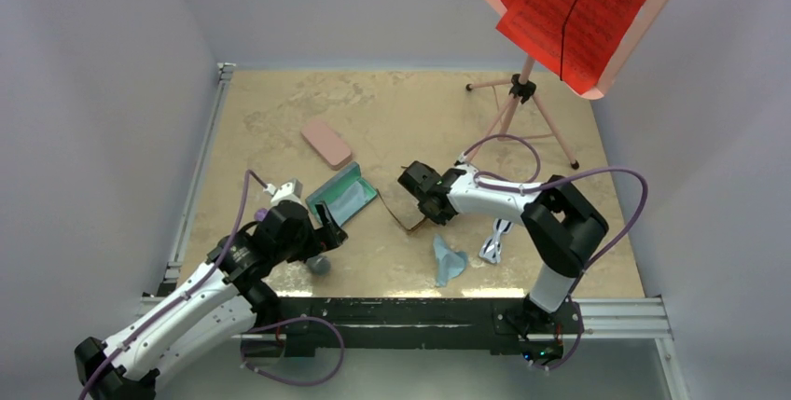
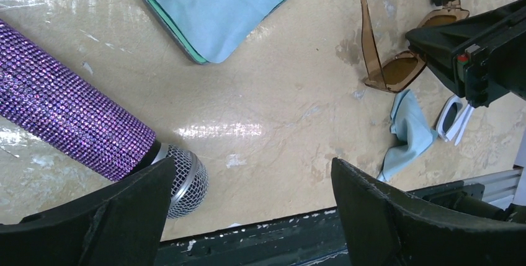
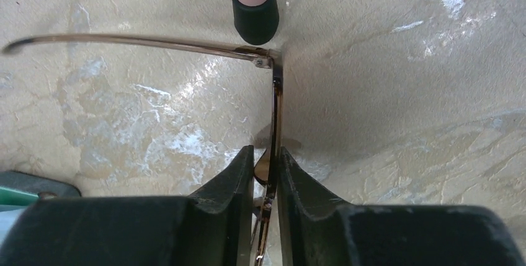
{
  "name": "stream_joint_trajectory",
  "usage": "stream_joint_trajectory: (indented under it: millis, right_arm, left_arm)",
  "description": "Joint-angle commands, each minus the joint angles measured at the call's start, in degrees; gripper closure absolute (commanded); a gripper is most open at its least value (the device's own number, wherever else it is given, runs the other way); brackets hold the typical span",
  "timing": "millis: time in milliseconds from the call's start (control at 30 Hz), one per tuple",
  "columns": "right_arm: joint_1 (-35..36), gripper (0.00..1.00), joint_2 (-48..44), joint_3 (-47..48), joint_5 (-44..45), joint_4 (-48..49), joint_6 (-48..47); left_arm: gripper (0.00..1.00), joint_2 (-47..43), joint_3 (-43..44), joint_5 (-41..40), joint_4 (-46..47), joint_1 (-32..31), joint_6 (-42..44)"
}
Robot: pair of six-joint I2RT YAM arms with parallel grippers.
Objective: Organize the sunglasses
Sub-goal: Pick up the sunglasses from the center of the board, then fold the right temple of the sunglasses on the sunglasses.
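The right gripper (image 3: pixel 265 154) has its fingers nearly together, pinching the thin front frame of the brown sunglasses (image 3: pixel 273 101). In the right wrist view that front shows edge-on, its long axis running 12 to 6 o'clock. One arm is folded out from the hinge toward 9 o'clock. The rubber foot of the music stand (image 3: pixel 255 7) sits just beyond the hinge at 12.

In the top view this pair lies near the middle of the table (image 1: pixel 280 102), its long arms reaching toward 10 o'clock, at the open case (image 1: pixel 342 195). The white sunglasses (image 1: pixel 494 240) lie at 4 o'clock from the brown pair, well apart from the case. Their long axis runs about 1 to 7 o'clock. A crumpled blue cloth (image 1: pixel 448 260) sits just at their 8 o'clock.

The left gripper (image 2: pixel 253 165) is spread wide and holds nothing. A purple microphone (image 2: pixel 80 123) lies just beside its left finger.

The red sheets (image 1: pixel 569 8) on the stand carry printed lines too small to read.
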Motion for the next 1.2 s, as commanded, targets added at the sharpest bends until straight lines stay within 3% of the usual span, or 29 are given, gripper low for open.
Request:
stream_joint_trajectory:
  millis: [0, 100, 200, 267, 400, 533, 600, 767, 967, 1167]
  right_arm:
    - [-0.1, 0.83, -2.7, -0.9, 1.6, -0.8, 2.1]
    - [-0.1, 1.0, -5.3, -2.8, 1.3, -0.7, 1.9]
    - [0.0, 1.0, -8.9, -5.5, -0.3, 2.2, -0.5]
    - [-0.1, 1.0, -12.4, -8.5, -3.2, 8.5, -5.2]
    - [0.0, 1.0, -19.0, -17.7, -16.6, 29.6, -19.6]
    - [0.1, 1.0, -19.9, -19.2, -28.1, 37.2, -24.8]
    - [0.0, 1.0, -20.2, -20.2, -34.6, 42.0, -25.2]
    - [0.0, 1.0, -21.6, -24.1, -43.2, 53.5, -21.6]
    - [0.1, 1.0, -23.6, -27.2, -49.6, 62.8, -18.8]
    - [1.0, 1.0, -26.0, -27.8, -55.2, 66.4, -18.8]
  left_arm:
    - [0.0, -0.1, 2.7, -1.0, -0.4, 0.0, 1.5]
    - [0.0, -0.4, 3.1, 0.2, 0.1, 0.0, 2.3]
    - [0.0, -1.4, 2.0, 7.7, 7.3, -0.1, 5.2]
    - [0.0, -2.2, 0.0, 17.9, 15.1, -0.1, 7.5]
    - [0.0, -2.0, -5.2, 36.6, 34.5, -0.1, 7.7]
    - [0.0, 1.4, -11.1, 55.5, 67.4, -0.5, -0.7]
    - [0.0, 4.3, -11.9, 58.1, 77.0, -1.1, -3.5]
    - [0.0, 8.5, -12.5, 59.8, 86.6, -2.7, -4.8]
    - [0.0, 10.6, -13.2, 58.7, 89.4, -2.8, -5.0]
    - [0.0, 12.4, -12.2, 55.7, 85.9, -2.8, -1.9]
